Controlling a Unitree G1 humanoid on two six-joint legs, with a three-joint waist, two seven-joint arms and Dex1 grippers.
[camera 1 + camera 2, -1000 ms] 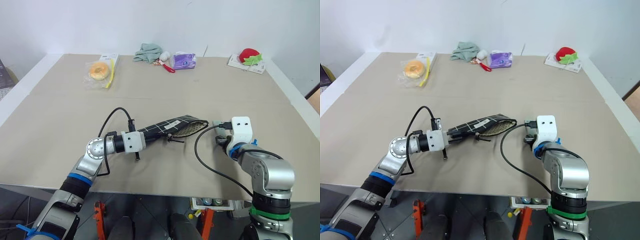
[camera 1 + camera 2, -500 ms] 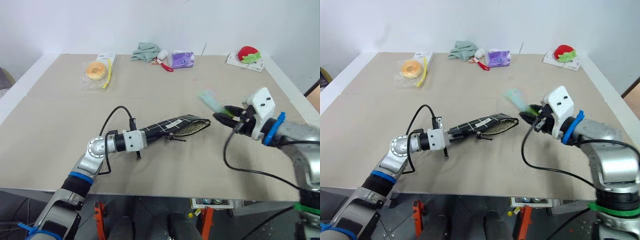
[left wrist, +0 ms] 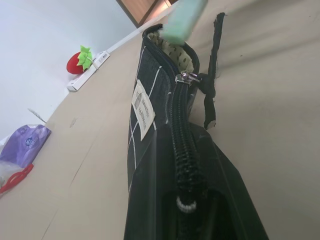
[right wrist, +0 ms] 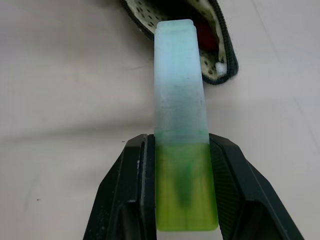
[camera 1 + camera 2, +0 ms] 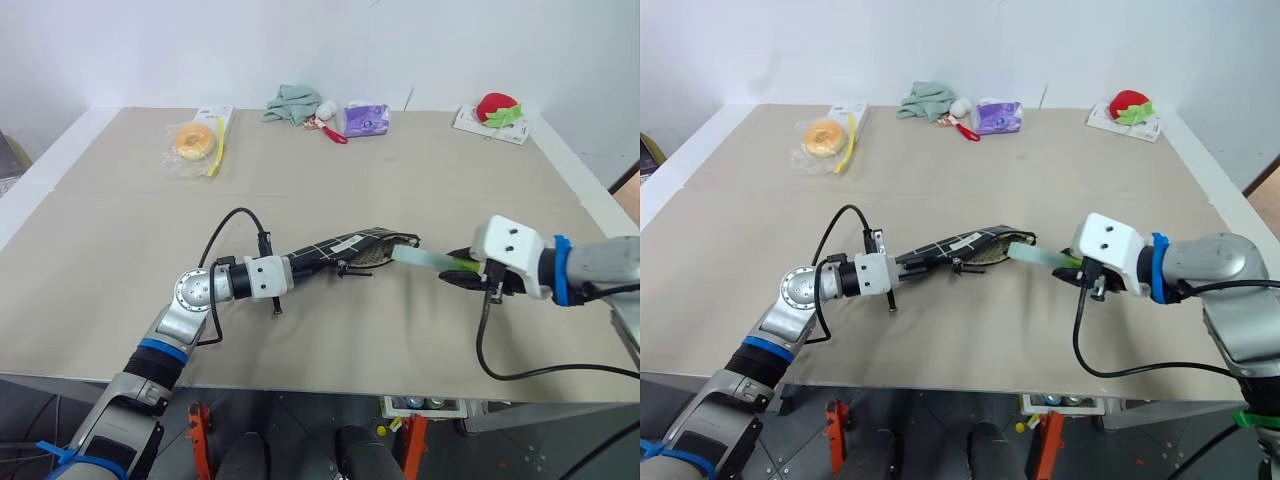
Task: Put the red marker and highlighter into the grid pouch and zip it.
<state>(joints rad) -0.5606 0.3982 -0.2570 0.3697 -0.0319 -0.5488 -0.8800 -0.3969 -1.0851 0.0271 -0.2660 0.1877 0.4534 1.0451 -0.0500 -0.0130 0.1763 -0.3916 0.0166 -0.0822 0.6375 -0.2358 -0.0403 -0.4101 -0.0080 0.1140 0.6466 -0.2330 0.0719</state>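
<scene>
Right gripper [image 5: 462,270] is clamping the highlighter [image 5: 428,260] between its two black fingers [image 4: 129,192], pinching the bright green body while the paler, translucent mint cap is sticking out ahead. Seen from the right wrist, the highlighter is looking like a flat-sided, stubby plastic stick with squared edges, glossy and slightly see-through at the cap, with a darker green core showing inside the body. Its cap end is pointing at the open mouth of the grid pouch [image 5: 335,250] and sitting just in front of it, close to the rim, though I cannot tell whether it is touching.

Left gripper [image 5: 295,268] is gripping the closed end of the pouch, fingers shut on the fabric, holding it off the tan table [image 5: 400,170]. The pouch is showing soft black cloth crossed by thin white lines, a small white label [image 3: 142,111] on its side, a coarse black zipper running along the upper edge with a metal slider [image 3: 186,77] and a dangling black pull [image 3: 211,80], and a pale dotted lining at the gaping mouth. Something red [image 4: 202,33] is lying inside that lining, likely the red marker, only partly visible behind the highlighter's cap.
</scene>
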